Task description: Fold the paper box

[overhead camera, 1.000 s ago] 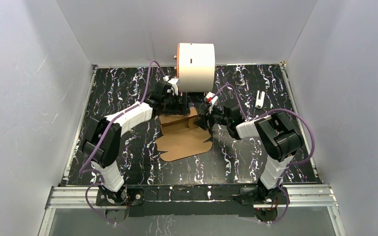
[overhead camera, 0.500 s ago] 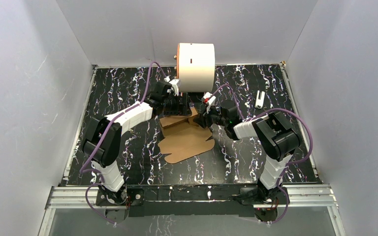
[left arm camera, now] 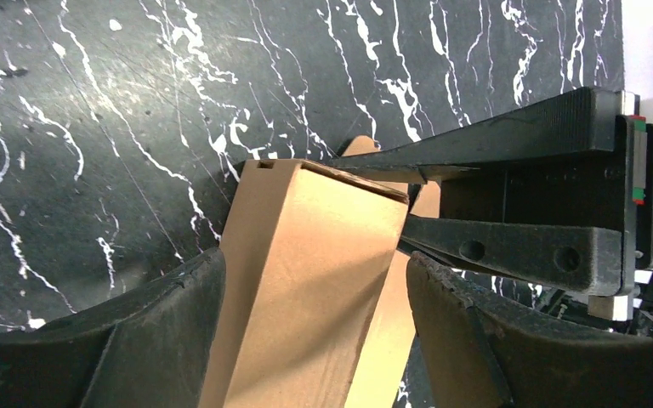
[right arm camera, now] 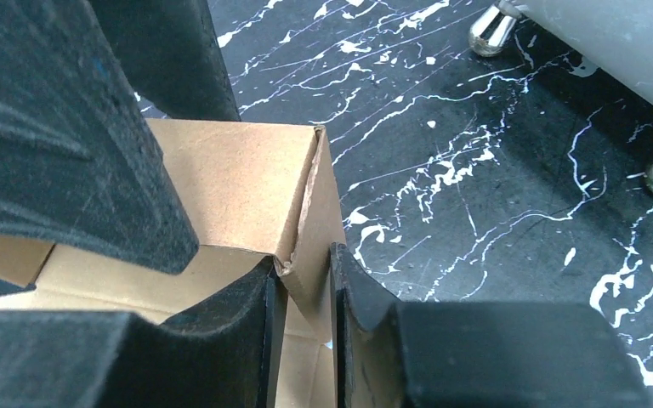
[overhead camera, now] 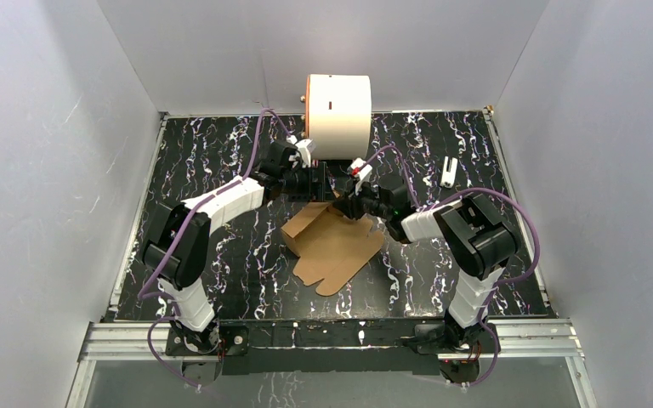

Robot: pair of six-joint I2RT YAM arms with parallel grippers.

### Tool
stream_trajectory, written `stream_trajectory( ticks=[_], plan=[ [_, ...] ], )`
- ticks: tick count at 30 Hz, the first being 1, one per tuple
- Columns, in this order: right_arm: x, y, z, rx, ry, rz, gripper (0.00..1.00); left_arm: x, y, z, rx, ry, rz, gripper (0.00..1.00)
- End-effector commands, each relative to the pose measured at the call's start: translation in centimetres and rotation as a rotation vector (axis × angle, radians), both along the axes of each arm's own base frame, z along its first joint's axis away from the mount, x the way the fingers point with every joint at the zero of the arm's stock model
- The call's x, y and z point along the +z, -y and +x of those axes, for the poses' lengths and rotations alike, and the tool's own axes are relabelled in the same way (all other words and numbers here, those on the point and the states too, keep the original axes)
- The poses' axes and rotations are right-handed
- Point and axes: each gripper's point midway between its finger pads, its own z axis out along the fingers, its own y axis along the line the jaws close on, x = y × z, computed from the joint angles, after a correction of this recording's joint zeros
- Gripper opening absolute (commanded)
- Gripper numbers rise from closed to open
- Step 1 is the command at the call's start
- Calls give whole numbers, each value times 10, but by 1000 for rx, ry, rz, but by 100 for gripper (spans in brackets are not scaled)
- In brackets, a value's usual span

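The paper box [overhead camera: 333, 248] is brown cardboard, partly folded, lying mid-table with its flaps spread toward me and its far end raised. My left gripper [overhead camera: 317, 184] is at that far end. In the left wrist view its fingers [left arm camera: 166, 340] sit against both sides of an upright folded panel [left arm camera: 306, 280]. My right gripper [overhead camera: 350, 202] is closing on a wall corner of the box [right arm camera: 310, 246], not yet pinched between its pads [right arm camera: 247, 331]. The left gripper's finger [right arm camera: 59, 136] shows large just left of that corner.
A large white cylinder with an orange rim [overhead camera: 338, 115] stands on metal feet [right arm camera: 493, 30] just behind both grippers. A small white object [overhead camera: 449, 171] lies at the back right. Grey walls close in the black marbled table [overhead camera: 212, 161] on three sides.
The cardboard has turned and slid right, so its flaps now point to the front right. The right gripper barely moved. The left gripper barely moved.
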Motion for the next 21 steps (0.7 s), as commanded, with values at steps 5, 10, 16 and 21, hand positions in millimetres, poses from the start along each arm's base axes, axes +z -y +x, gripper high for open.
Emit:
stream_trajectory(
  ticks=[5, 10, 16, 21],
  plan=[
    [29, -8, -3, -51, 59, 78, 28, 20, 7, -27, -44, -39, -91, 72],
    [23, -6, -5, -102, 49, 71, 23, 23, 13, -37, -52, -55, -130, 70],
    [19, -4, -3, -160, 54, 63, 19, 24, 25, -50, -86, -67, -164, 67],
    [19, 3, 1, -230, 74, 57, 18, 27, 29, -62, -99, -84, -195, 65]
  ],
)
